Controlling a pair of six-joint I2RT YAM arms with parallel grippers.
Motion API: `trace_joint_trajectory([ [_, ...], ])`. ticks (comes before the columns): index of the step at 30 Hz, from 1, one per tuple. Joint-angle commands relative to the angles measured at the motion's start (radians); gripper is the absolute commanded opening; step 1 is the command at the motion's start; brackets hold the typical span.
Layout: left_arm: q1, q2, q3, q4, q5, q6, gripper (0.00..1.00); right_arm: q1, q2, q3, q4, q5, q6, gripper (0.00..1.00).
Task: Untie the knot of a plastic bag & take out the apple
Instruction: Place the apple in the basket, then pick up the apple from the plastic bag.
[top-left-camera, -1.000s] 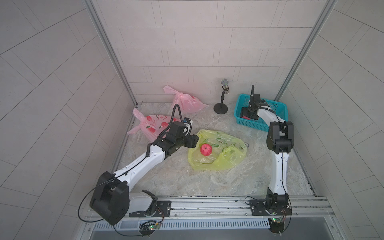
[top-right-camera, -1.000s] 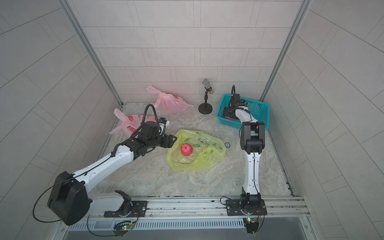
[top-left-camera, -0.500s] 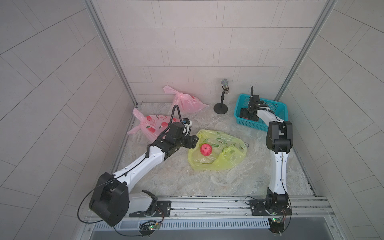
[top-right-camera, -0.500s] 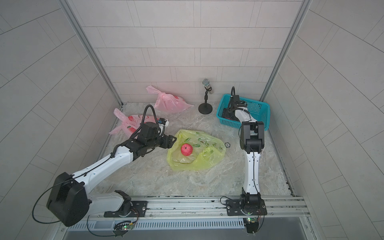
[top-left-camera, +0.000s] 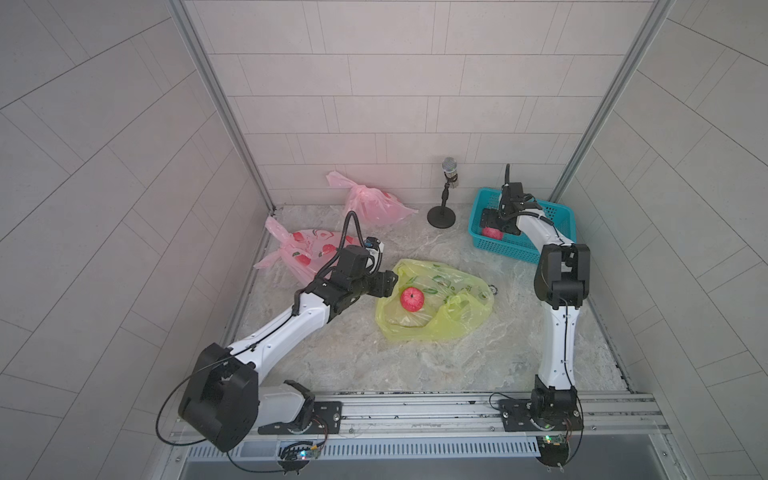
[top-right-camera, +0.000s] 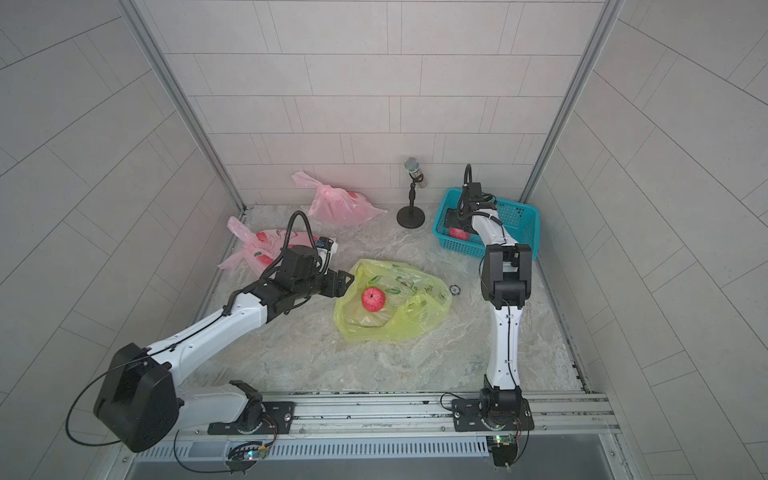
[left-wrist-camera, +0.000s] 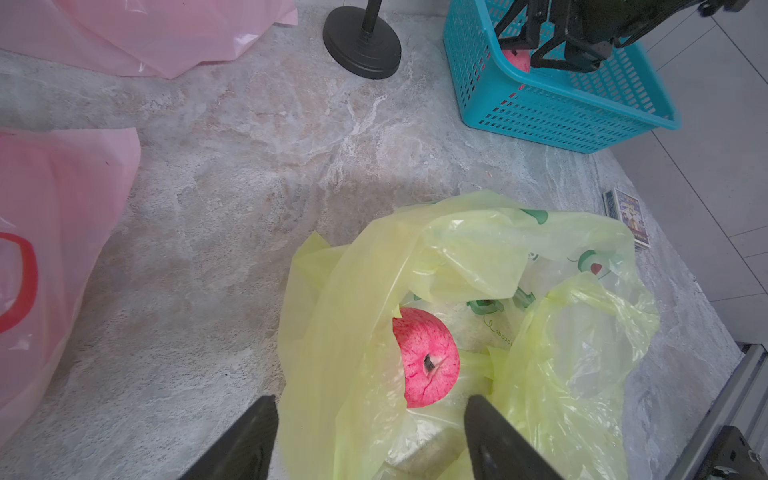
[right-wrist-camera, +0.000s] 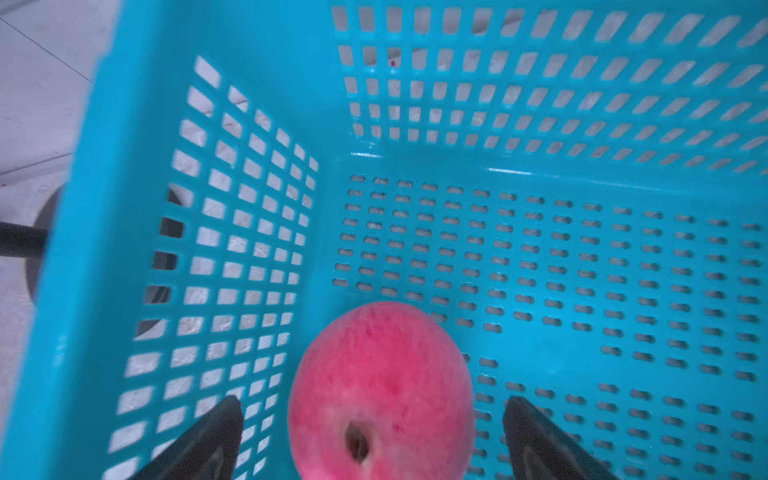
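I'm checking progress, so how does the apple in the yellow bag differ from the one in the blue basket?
The bag apple lies in the opened yellow bag, partly under plastic in the left wrist view; the basket apple lies bare in the blue basket. The bag apple sits ahead of the open left gripper; the basket apple sits untouched between the jaws of the open right gripper. Both are red.

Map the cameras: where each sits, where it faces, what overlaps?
Top views: high over the front rail, looking down and back; both arms, left gripper, right gripper show.
Left wrist: at the yellow bag, facing bagged apple; its fingers show.
Right wrist: over teal basket, facing basket apple; its fingers show.
Shared: all views catch the basket apple.
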Motion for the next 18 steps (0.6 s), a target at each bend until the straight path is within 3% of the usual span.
trace_joint_trajectory([
  [1,0.006,0.023,-0.009,0.024,-0.012,-0.017,0.76,0.032,-0.139,-0.003,-0.06,0.024,-0.015,1.0],
  [8,0.007,0.054,-0.011,0.035,-0.026,-0.015,0.75,0.202,-0.423,-0.299,0.0,0.051,0.0,0.96],
  [15,0.007,0.094,-0.004,0.027,-0.018,-0.02,0.74,0.456,-0.69,-0.58,0.042,0.067,-0.018,0.88],
  [18,0.007,0.107,-0.002,0.018,-0.002,-0.031,0.73,0.548,-0.763,-0.658,0.03,0.018,-0.022,0.87],
])
